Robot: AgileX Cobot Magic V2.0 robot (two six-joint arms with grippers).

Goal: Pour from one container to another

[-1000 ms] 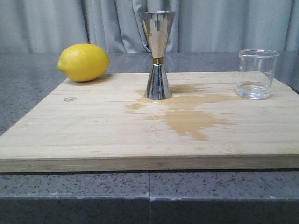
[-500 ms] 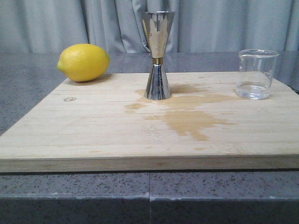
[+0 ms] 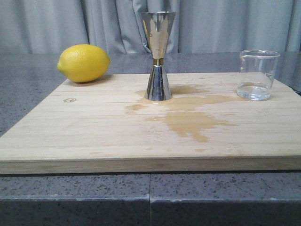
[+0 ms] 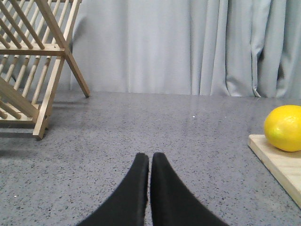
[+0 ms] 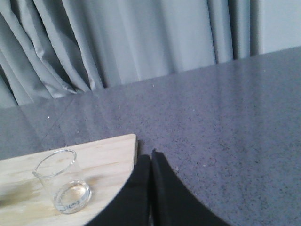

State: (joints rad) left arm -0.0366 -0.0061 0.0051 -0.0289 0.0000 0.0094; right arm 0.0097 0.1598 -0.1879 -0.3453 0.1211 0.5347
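The clear glass beaker (image 3: 257, 75) stands upright at the right rear of the wooden board (image 3: 94, 132), with a little clear liquid at its bottom; it also shows in the right wrist view as the beaker (image 5: 62, 187). The steel jigger (image 3: 158, 55) with a gold band stands upright at the board's middle rear. My right gripper (image 5: 150, 157) is shut and holds nothing, above the board's corner beside the beaker, apart from it. My left gripper (image 4: 150, 157) is shut over the grey counter, left of the board. Neither gripper shows in the front view.
A yellow lemon (image 3: 83, 62) lies at the board's left rear corner, also seen as the lemon (image 4: 283, 128). A brownish wet stain (image 3: 190, 117) spreads over the board in front of the jigger. A wooden dish rack (image 4: 33, 61) stands on the counter far left. Grey curtains hang behind.
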